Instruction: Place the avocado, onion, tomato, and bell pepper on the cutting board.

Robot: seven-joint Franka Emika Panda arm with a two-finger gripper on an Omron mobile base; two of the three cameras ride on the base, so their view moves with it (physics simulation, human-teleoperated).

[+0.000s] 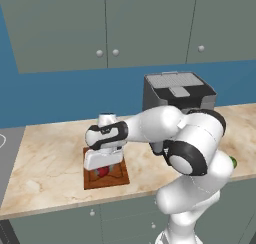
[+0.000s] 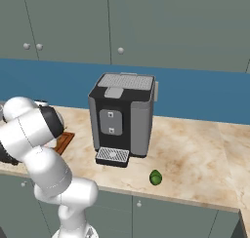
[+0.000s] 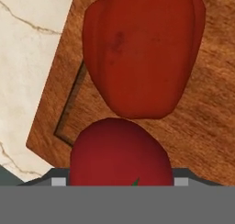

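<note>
Marble counter runs below grey cabinets, with bare room left of the cutting board, which sits near the front edge. On the board, a red bell pepper lies beside a red tomato. The gripper hangs low over the board, its jaws either side of the tomato. The avocado rests well apart, right of the coffee machine.

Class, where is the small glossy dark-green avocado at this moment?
In the right base view the small glossy dark-green avocado lies on the marble counter near its front edge, right of the black coffee machine, far from the reddish-brown cutting board.
</note>
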